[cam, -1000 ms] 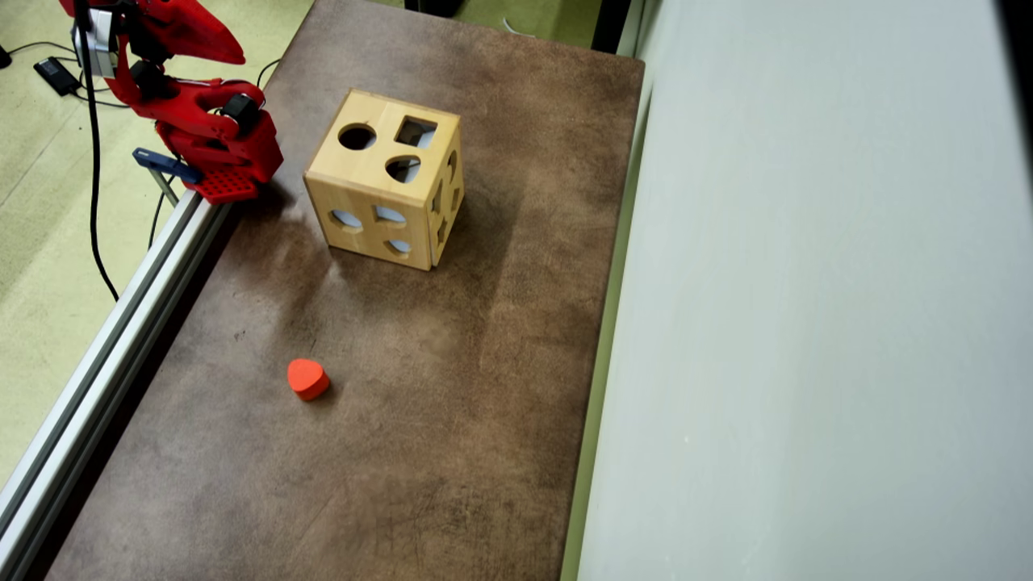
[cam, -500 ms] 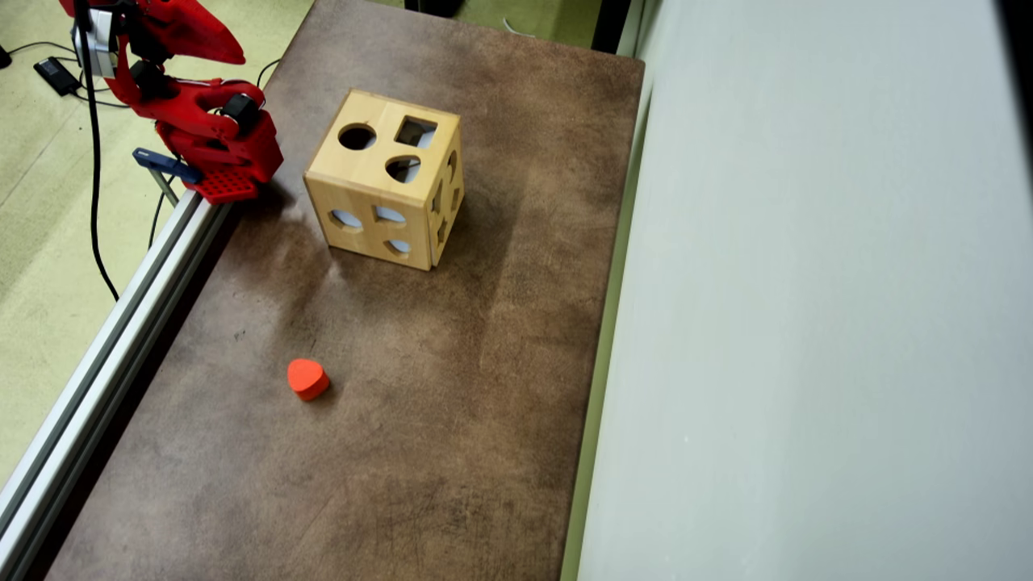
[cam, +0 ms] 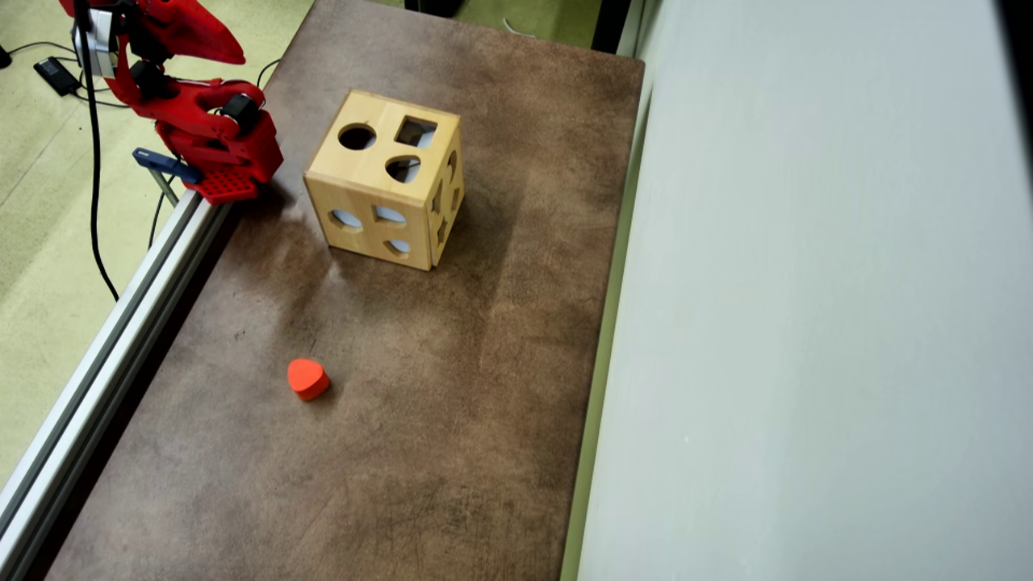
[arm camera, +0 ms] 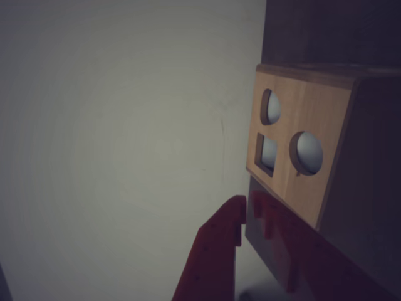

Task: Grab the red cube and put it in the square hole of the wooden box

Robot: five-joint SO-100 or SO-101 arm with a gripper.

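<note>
No red cube shows anywhere; only an orange heart-shaped block [cam: 307, 378] lies on the desk [cam: 484, 387], well apart from the wooden box [cam: 386, 179] with its square hole [cam: 416, 131]. Nothing has moved lately. The fingers [arm camera: 241, 219] sit nearly together, empty, so the task seems unstarted.

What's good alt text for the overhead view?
A pale wooden box with round, square and curved cut-outs sits near the far end of a brown table. A small orange-red rounded block lies alone nearer the camera. A red robot arm is folded at the table's upper-left edge.
</note>
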